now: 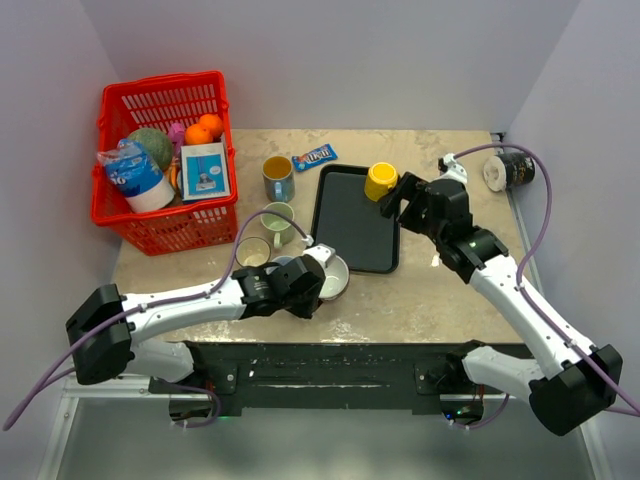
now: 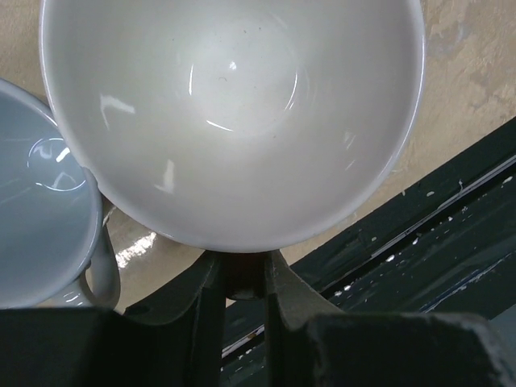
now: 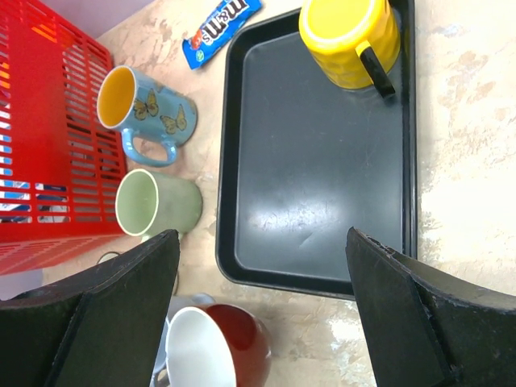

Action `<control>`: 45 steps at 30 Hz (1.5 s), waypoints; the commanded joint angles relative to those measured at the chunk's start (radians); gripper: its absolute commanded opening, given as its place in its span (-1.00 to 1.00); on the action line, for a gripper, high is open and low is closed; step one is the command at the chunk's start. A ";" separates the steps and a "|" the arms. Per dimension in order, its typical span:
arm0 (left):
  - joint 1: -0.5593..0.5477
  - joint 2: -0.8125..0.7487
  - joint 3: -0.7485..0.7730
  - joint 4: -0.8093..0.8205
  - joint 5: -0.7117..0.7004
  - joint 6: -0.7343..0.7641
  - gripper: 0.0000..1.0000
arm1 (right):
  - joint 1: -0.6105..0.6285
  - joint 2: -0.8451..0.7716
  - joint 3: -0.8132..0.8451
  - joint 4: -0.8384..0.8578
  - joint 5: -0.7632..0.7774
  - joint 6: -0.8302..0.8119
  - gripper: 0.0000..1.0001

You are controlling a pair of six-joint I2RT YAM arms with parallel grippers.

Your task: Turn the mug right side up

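A red mug with a white inside (image 3: 242, 339) is near the table's front edge, tilted, its mouth facing my left wrist camera (image 2: 234, 105). My left gripper (image 2: 242, 266) is shut on its dark red handle; in the top view the gripper (image 1: 312, 278) is right beside the mug (image 1: 334, 280). A yellow mug (image 3: 348, 36) with a black handle stands on the black tray (image 3: 322, 161), at the tray's far corner, a flat yellow face up. My right gripper (image 3: 262, 242) is open and empty above the tray's right side, near the yellow mug (image 1: 381, 181).
A pale grey mug (image 2: 40, 218) sits against the red mug. A green mug (image 3: 153, 205), a blue butterfly mug (image 3: 141, 105) and a beige mug (image 1: 252, 252) stand left of the tray. A candy packet (image 3: 218, 28), a red basket (image 1: 160, 165) and a tape roll (image 1: 508, 170) are at the back.
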 commanded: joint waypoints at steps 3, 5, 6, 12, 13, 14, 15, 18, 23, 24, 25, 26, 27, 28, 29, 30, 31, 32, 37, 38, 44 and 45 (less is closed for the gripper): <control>-0.020 0.024 0.038 0.128 -0.062 -0.078 -1.00 | -0.012 -0.001 -0.022 0.018 -0.037 0.020 0.75; -0.030 0.052 0.041 0.135 -0.071 -0.087 -1.00 | -0.012 0.001 -0.029 0.014 -0.039 0.018 0.75; -0.034 0.062 0.045 0.133 -0.076 -0.091 -1.00 | -0.013 0.004 -0.031 0.015 -0.046 0.012 0.75; -0.076 0.113 0.032 0.139 -0.134 -0.130 -1.00 | -0.013 0.015 -0.037 0.005 -0.066 -0.012 0.75; -0.079 0.118 0.029 0.141 -0.137 -0.133 -1.00 | -0.013 0.016 -0.039 0.005 -0.069 -0.016 0.76; -0.082 0.121 0.029 0.144 -0.137 -0.136 -1.00 | -0.013 0.016 -0.042 0.002 -0.069 -0.017 0.75; -0.082 0.122 0.031 0.142 -0.136 -0.137 -1.00 | -0.013 0.016 -0.045 -0.002 -0.069 -0.019 0.76; -0.089 0.122 0.032 0.135 -0.140 -0.142 -0.73 | -0.012 0.019 -0.052 -0.009 -0.059 -0.032 0.78; -0.103 0.102 0.043 0.119 -0.157 -0.134 -0.07 | -0.013 0.051 -0.046 -0.009 -0.059 -0.100 0.83; -0.106 0.092 0.043 0.121 -0.162 -0.130 0.03 | -0.012 0.059 -0.042 -0.012 -0.056 -0.107 0.84; -0.112 0.085 0.045 0.121 -0.169 -0.124 0.10 | -0.013 0.070 -0.030 -0.018 -0.056 -0.117 0.84; -0.114 0.079 0.045 0.124 -0.171 -0.121 0.18 | -0.012 0.087 -0.022 -0.022 -0.056 -0.140 0.85; -0.116 0.067 0.048 0.121 -0.171 -0.118 0.28 | -0.012 0.096 -0.017 -0.023 -0.057 -0.149 0.86; -0.117 0.064 0.051 0.116 -0.171 -0.111 0.32 | -0.012 0.104 -0.010 -0.025 -0.051 -0.157 0.86; -0.117 0.059 0.057 0.110 -0.171 -0.108 0.36 | -0.012 0.111 -0.007 -0.023 -0.049 -0.173 0.86; -0.119 0.043 0.060 0.093 -0.173 -0.105 0.44 | -0.012 0.128 -0.005 -0.017 -0.043 -0.183 0.87; -0.123 0.032 0.061 0.082 -0.179 -0.102 0.49 | -0.012 0.136 0.001 -0.009 -0.043 -0.192 0.87; -0.125 0.016 0.064 0.075 -0.183 -0.098 0.53 | -0.013 0.148 0.006 -0.005 -0.039 -0.213 0.87; -0.126 -0.137 0.083 0.065 -0.197 -0.027 0.75 | -0.012 0.263 0.036 0.076 -0.003 -0.293 0.79; -0.126 -0.163 0.086 0.075 -0.202 -0.015 0.79 | -0.013 0.281 0.043 0.095 0.004 -0.328 0.78; -0.125 -0.321 0.094 0.182 -0.248 0.097 0.99 | -0.033 0.448 0.131 0.230 0.032 -0.457 0.72; -0.125 -0.335 0.098 0.191 -0.274 0.105 0.99 | -0.041 0.469 0.145 0.242 0.032 -0.474 0.70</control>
